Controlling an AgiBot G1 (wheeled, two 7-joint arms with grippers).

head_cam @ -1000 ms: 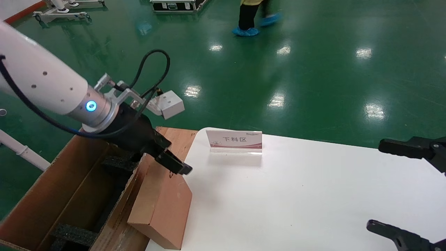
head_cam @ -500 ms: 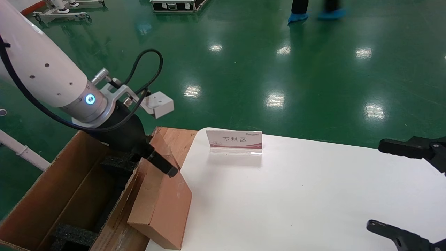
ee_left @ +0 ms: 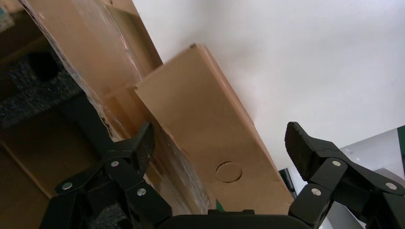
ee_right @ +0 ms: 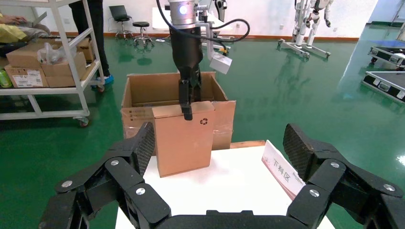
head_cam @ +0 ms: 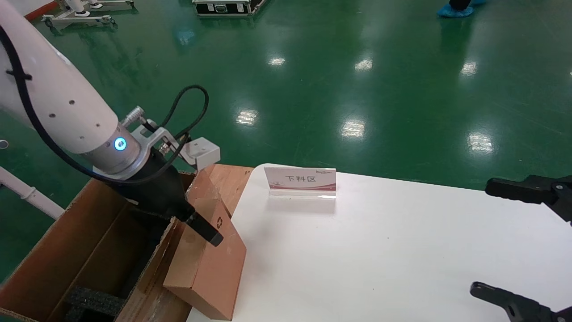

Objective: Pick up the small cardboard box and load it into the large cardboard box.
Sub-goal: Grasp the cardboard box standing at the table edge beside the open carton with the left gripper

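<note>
Two end effectors | left end effector at frame's lower left, spread wide over flat brown small cardboard box | box leans on long brown large cardboard box, on white counter | right end effector wide apart, right edge

The white placard standing at the far edge of the table reads 下料区 above a red band, and the small cardboard box bears a black recycling symbol.
</note>
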